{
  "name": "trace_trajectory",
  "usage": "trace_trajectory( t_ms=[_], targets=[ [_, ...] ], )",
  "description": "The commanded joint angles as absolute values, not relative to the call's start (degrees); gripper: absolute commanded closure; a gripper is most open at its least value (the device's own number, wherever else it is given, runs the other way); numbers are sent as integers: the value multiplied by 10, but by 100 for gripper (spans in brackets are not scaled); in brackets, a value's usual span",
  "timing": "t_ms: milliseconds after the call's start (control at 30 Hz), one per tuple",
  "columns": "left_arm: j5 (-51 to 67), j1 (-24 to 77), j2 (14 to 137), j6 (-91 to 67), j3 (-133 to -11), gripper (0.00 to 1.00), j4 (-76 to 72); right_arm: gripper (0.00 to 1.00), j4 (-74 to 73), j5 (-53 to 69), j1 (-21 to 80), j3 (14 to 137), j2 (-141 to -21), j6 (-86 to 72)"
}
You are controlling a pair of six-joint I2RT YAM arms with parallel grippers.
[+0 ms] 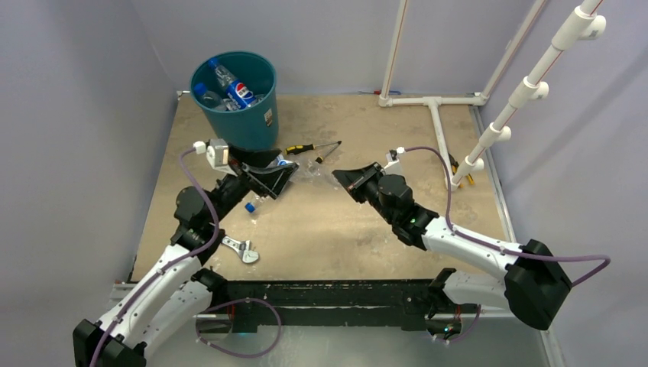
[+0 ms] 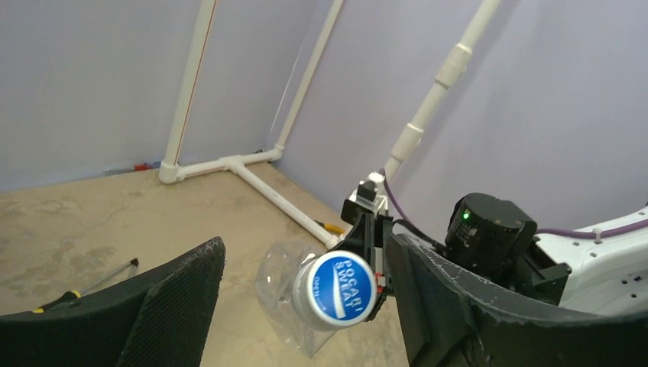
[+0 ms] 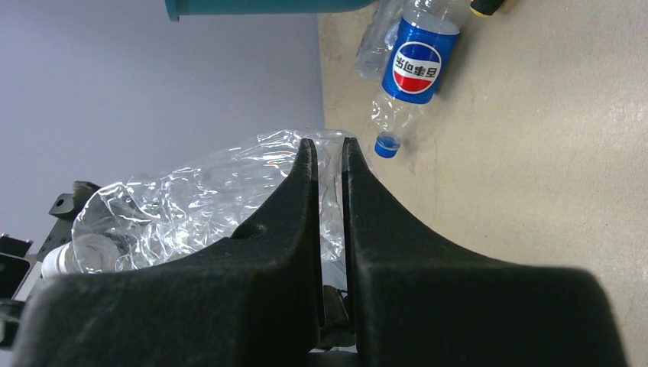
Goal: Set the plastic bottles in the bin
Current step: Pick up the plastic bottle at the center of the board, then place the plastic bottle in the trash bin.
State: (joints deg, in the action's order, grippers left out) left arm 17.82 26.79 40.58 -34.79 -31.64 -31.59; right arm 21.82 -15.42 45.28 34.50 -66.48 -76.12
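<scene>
My right gripper (image 3: 328, 145) is shut on the flat end of a crumpled clear bottle (image 3: 199, 191) and holds it above the table, out toward the left arm. In the left wrist view, that bottle's blue-and-white cap (image 2: 341, 287) sits between the spread fingers of my left gripper (image 2: 306, 245), which is open, with a gap showing on the left side. From above, the two grippers (image 1: 286, 177) (image 1: 348, 180) face each other across the bottle (image 1: 315, 174). The teal bin (image 1: 244, 126) stands just behind, with bottles (image 1: 238, 93) inside. A Pepsi bottle (image 3: 415, 65) lies on the table by the bin.
A yellow-and-black screwdriver (image 1: 313, 147) lies right of the bin. Near the left arm a wrench (image 1: 243, 250) rests on the table. White pipes (image 1: 435, 115) run along the back right, with another screwdriver (image 1: 458, 170) beside them. A second clear bottle (image 3: 378, 42) lies by the Pepsi one.
</scene>
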Motion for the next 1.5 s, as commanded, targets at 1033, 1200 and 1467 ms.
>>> trace_trajectory(
  t_ms=[1033,1200,1467],
  targets=[
    [3,303,501,-118,-598,100,-121,1,86,-41,454,424,-509,-389],
    [-200,303,588,21,-754,100,-134,1,1,-82,454,392,-397,-330],
    [-292,281,848,121,-978,100,-144,1,-23,-93,454,361,-364,-311]
  ],
)
